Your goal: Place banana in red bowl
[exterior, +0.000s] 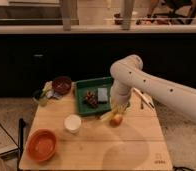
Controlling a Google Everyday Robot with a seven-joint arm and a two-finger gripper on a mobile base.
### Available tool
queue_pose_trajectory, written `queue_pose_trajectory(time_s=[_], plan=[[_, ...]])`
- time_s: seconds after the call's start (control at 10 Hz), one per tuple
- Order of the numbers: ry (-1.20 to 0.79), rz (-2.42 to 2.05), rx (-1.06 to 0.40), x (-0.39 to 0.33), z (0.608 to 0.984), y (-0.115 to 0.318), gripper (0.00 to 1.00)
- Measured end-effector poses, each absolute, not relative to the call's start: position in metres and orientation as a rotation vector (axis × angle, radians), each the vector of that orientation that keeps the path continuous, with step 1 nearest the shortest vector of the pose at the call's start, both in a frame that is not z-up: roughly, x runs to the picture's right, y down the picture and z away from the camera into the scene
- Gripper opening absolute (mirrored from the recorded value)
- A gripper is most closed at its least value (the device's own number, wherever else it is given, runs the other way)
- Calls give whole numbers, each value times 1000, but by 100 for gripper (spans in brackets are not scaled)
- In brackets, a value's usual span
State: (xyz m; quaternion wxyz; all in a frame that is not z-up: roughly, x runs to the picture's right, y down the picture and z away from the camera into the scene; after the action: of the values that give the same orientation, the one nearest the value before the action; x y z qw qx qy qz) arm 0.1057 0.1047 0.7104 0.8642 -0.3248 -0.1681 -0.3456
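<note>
Camera view, the only view on record.

1. The wooden tabletop (pixel 136 150) carries the other items noted; whether the banana rests on it cannot be determined.
2. The white arm (pixel 141 82) enters from the right and bends down over the middle of the tabletop. The end effector (pixel 119 107) hangs at its lower end, just off the front right corner of the green tray (pixel 81 102) and directly above the round apple (pixel 116 120).
3. The arm's own bulk covers the end effector, so I cannot tell whether it is wide, narrow or holding anything.
4. The banana (pixel 106 116) is a short, pale yellow piece. In the picture it appears between the tray's front edge and the apple, close against the apple's left side. Whether it touches the end effector cannot be determined.
5. The red bowl (pixel 41 145) stands at the front left corner, well apart from the banana, and nothing is visible inside it.
6. A white cup (pixel 72 123) stands between the red bowl and the tray.
7. The tray holds a dark lumpy item (pixel 91 99) and a pale blue-grey item (pixel 102 94) side by side.
8. A dark maroon bowl (pixel 62 85) stands at the tray's rear left.
</note>
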Motion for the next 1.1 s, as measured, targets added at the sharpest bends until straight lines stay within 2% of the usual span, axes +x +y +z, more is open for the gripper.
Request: queue_pose_trajectory(time_s=[0.3, 1.1], plan=[[-409, -815, -673, 68, 692, 105, 0], [-537, -991, -706, 1, 674, 120, 0]])
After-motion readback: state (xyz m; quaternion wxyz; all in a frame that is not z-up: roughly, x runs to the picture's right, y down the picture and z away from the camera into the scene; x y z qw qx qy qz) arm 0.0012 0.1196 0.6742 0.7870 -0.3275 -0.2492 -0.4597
